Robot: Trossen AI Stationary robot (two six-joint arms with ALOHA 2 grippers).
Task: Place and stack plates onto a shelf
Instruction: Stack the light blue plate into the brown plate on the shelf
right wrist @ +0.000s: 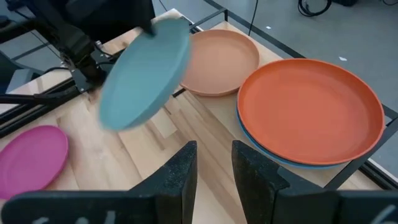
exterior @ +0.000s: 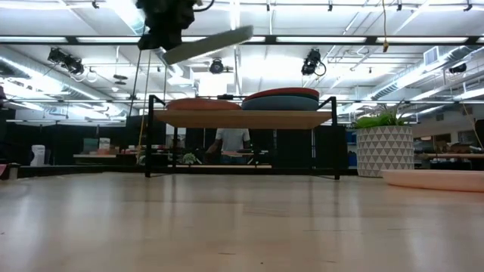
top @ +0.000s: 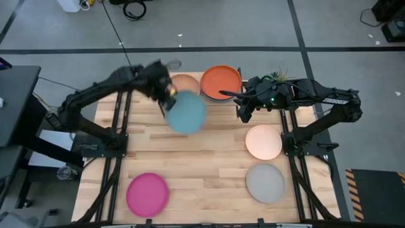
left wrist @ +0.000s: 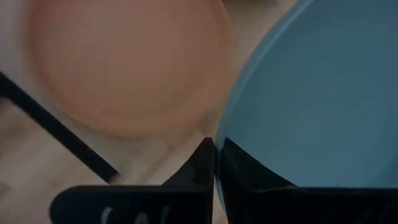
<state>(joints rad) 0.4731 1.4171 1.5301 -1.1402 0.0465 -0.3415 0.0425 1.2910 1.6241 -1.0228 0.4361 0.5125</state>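
Observation:
My left gripper (top: 168, 95) is shut on a light blue plate (top: 186, 113), which it carries in the air just in front of the shelf (exterior: 242, 119); the low view shows the plate (exterior: 208, 44) tilted, high above the shelf top. A tan plate (top: 183, 83) lies flat on the shelf's left half. An orange plate (top: 221, 81) sits on a blue plate (right wrist: 292, 160) on the right half. My right gripper (right wrist: 214, 165) hangs open, holding nothing, near the shelf's right front corner. Cream (top: 264, 141), grey (top: 266, 182) and magenta (top: 147, 193) plates lie on the table. My left gripper pinches the light blue plate by its rim (left wrist: 231, 149), at its left edge. The two fingers (left wrist: 199, 165) close on either face of the rim. The plate is lifted clear and slants, its free edge reaching up and out to the right.
The black metal frame (left wrist: 56, 130) of the shelf runs below the carried plate. A white patterned planter (exterior: 386, 147) with a green plant stands to the right of the shelf. A person (exterior: 231, 142) stands in the room behind. Bare wood lies between the magenta and grey plates.

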